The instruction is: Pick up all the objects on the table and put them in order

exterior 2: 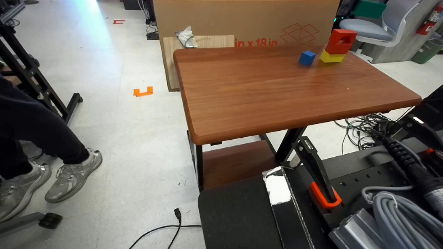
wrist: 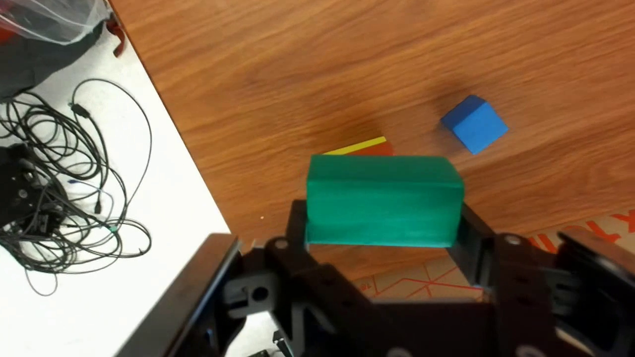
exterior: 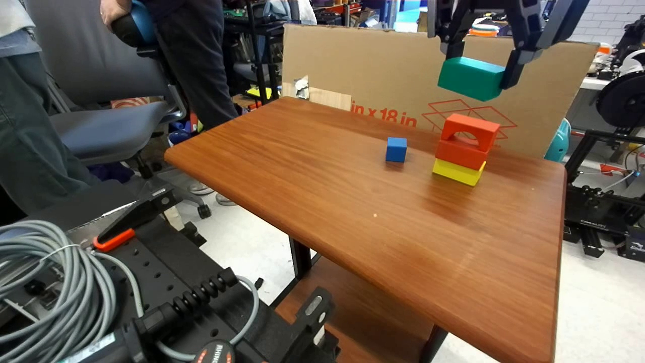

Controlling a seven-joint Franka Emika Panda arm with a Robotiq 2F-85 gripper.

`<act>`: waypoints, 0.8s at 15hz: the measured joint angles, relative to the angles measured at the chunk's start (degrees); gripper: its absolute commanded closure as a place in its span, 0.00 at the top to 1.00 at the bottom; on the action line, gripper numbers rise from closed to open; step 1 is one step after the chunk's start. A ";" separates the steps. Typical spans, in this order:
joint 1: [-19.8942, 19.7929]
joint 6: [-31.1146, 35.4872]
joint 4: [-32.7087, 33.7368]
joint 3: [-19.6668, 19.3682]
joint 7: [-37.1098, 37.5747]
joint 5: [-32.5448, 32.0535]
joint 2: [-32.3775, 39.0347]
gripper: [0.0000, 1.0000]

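Gripper (exterior: 478,70) up high, pointing approx. down, spread partway & clamped, i.e. gripping.

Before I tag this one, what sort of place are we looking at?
Probably a robotics lab or workshop. An exterior view shows what looks like a 3D printer past the edge of the table, plus a coiled grey cable and a black platform drilled with rows of holes.

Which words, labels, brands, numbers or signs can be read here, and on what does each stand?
"in x 18 in": cardboard.
"RHIN", ending unclear: small black object.
Probably "CREALITY", blurred: black machine.
Too small or blurred: white label on black fitting; pale label on red cylinder.
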 measured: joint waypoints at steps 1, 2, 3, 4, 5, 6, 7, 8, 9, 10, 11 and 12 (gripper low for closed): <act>-0.01 0.66 0.44 0.41 -1.25 -0.07 0.62 0.43; -0.01 1.14 0.98 0.79 -2.41 -0.08 1.27 0.43; -0.02 1.32 1.56 1.05 -3.32 -0.08 1.87 0.43; -0.04 1.32 2.17 1.19 -4.10 -0.08 2.50 0.43; -0.13 1.32 2.73 1.22 -4.69 -0.08 3.11 0.43; -0.32 1.32 3.23 1.22 -5.15 -0.13 3.72 0.43; -0.61 1.32 3.72 1.22 -5.60 -0.17 4.35 0.43; -0.98 1.32 4.21 1.22 -6.05 -0.20 4.94 0.43; -1.35 1.32 4.67 1.22 -6.45 -0.24 5.53 0.43; -1.72 1.32 5.14 1.21 -6.88 -0.29 6.03 0.43; -2.01 1.32 5.59 1.21 -7.35 -0.31 6.48 0.43; -2.22 1.31 6.02 1.22 -7.81 -0.32 6.86 0.43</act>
